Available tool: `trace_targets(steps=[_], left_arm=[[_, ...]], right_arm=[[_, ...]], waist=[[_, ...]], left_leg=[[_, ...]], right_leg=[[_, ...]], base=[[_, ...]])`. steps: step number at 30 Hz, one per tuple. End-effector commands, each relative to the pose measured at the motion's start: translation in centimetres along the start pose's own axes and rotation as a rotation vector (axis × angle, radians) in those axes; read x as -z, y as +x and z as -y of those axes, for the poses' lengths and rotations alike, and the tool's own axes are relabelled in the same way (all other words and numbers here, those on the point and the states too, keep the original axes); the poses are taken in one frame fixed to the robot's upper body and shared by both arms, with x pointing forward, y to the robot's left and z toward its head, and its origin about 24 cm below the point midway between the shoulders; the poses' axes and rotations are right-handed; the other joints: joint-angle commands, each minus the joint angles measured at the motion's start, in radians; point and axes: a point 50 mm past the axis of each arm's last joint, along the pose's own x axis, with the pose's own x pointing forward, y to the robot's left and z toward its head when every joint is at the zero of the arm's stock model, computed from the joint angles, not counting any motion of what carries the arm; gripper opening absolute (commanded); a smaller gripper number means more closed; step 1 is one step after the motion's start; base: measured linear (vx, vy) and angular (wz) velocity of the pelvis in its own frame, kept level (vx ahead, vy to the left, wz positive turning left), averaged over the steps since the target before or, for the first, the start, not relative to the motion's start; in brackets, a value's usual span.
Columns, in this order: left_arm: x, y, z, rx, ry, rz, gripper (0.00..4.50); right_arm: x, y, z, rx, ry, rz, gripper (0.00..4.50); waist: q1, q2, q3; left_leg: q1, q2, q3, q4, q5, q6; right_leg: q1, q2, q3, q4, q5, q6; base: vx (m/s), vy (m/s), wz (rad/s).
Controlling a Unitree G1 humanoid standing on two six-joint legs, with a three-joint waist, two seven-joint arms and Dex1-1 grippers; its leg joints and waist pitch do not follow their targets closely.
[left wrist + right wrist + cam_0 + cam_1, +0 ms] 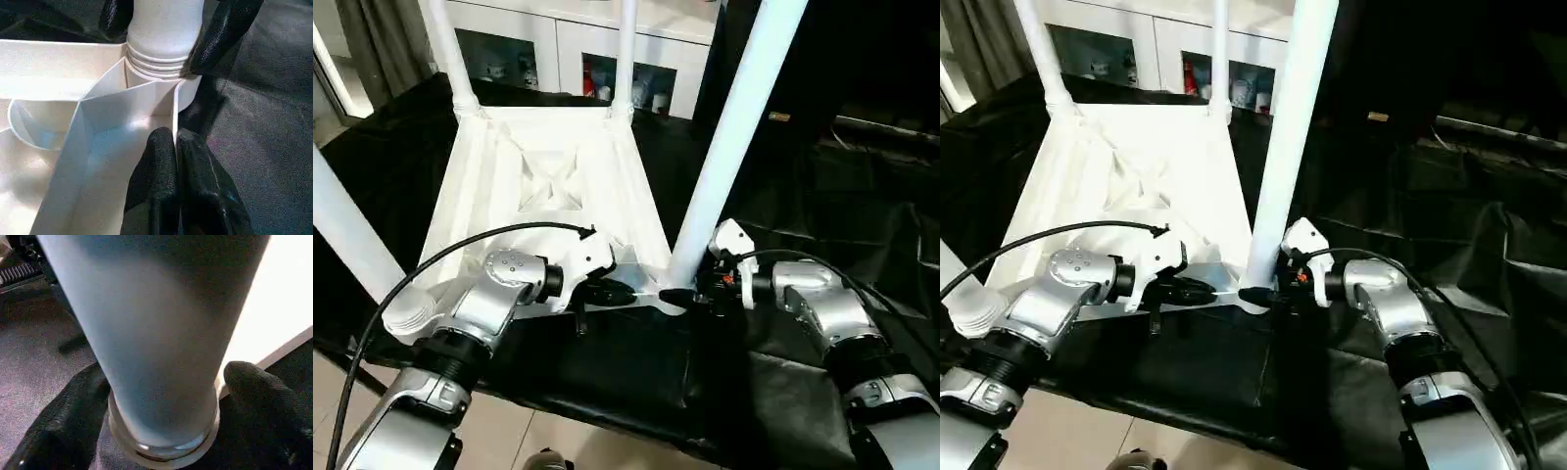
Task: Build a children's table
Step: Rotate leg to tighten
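Observation:
The white table top lies upside down on black cloth, its ribbed underside facing up. Two legs stand in the far corner sockets, and a third leg rises at the near left. The fourth leg stands upright in the near right socket. My right gripper is shut on that leg's base, one finger on each side. My left gripper is shut on the thin wall of the table top just beside that socket, its fingers pressed together on the wall.
A white cabinet with glass doors stands behind the work. Black cloth covers the surface, and its near edge drops to a tiled floor. A black cable arcs over my left forearm. Dark crumpled cloth fills the right.

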Motion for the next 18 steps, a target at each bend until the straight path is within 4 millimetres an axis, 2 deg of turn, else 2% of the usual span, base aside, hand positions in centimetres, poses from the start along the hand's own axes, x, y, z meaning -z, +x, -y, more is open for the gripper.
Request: trace_targets(steps=[1,9,16,18], left_arm=[[-0.80,0.33,0.34,0.023,0.014,0.049,0.00],[-0.82,0.32,0.29,0.016,0.009,0.051,0.00],[-0.85,0.41,0.28,0.016,0.005,0.052,0.00],[-0.82,0.56,0.06,-0.014,-0.003,0.057,0.00]], right_arm=[[0.09,-0.26,0.05,0.002,0.006,-0.004,3.46],[0.12,-0.10,-0.15,-0.010,0.019,0.001,2.83],[0.18,-0.14,-0.16,-0.007,0.019,0.002,2.73],[0.47,0.00,0.14,0.050,0.022,-0.006,2.72]], waist=[[-0.004,-0.006,-0.067],[-0.004,-0.007,-0.068],[-0.004,-0.007,-0.069],[-0.005,-0.008,-0.069]], left_leg=[[0.016,0.069,-0.029,-0.072,-0.198,0.028],[0.016,0.068,-0.028,-0.070,-0.186,0.032],[0.016,0.068,-0.028,-0.069,-0.180,0.033],[0.015,0.068,-0.028,-0.069,-0.175,0.033]], right_leg=[[0.048,-0.083,0.063,-0.069,-0.231,-0.206],[0.049,-0.082,0.063,-0.067,-0.221,-0.207],[0.050,-0.082,0.062,-0.066,-0.214,-0.208],[0.049,-0.082,0.063,-0.065,-0.207,-0.210]], base=[[0.000,0.000,0.00],[0.000,0.000,0.00],[0.000,0.000,0.00],[0.000,0.000,0.00]])
